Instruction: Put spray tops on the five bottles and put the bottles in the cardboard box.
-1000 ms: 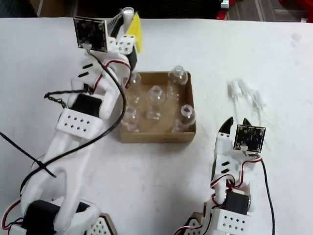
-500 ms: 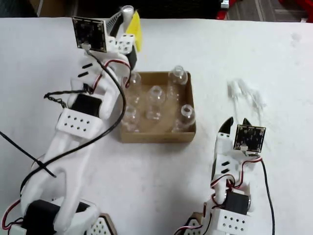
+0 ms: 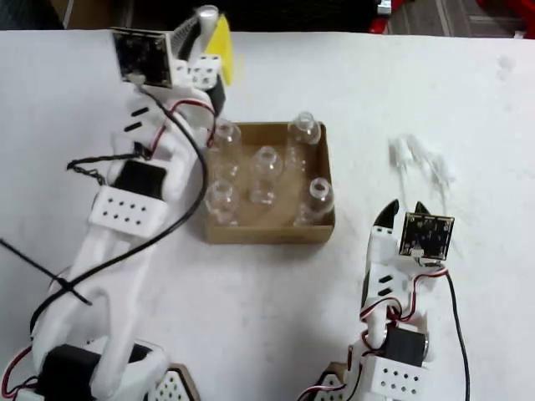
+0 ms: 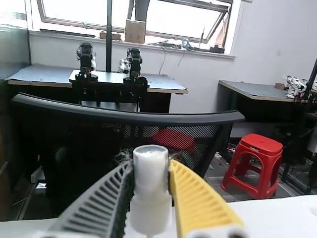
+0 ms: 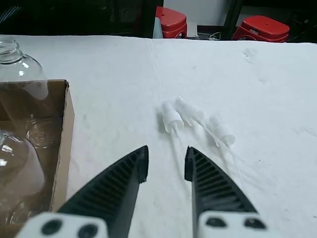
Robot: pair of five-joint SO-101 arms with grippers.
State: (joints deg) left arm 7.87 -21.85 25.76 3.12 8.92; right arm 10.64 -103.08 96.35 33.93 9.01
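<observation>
The left arm is seen shifted a little toward the table's (image 3: 468,92) left edge against half a second ago, and the front-left bottle in the cardboard box (image 3: 267,233) is uncovered by that. The left gripper (image 3: 209,22) is kept clenched on a white spray top (image 4: 150,193), carried high beyond the box's far-left corner. The top is judged not yet lined up over any neck. Five bottles (image 3: 266,160) are noted upright in the box, all uncapped: clear, glossy, round-shouldered, with narrow ridged necks. The box is shallow, brown, matt. The left jaws are ribbed plastic, one grey, one yellow. The right gripper (image 5: 166,159) is held unmoved, spread apart and empty, off the box's front-right corner, aimed at loose spray tops (image 5: 174,117) with thin dip tubes lying toward the table's right edge. The table is covered in white, faintly creased material.
</observation>
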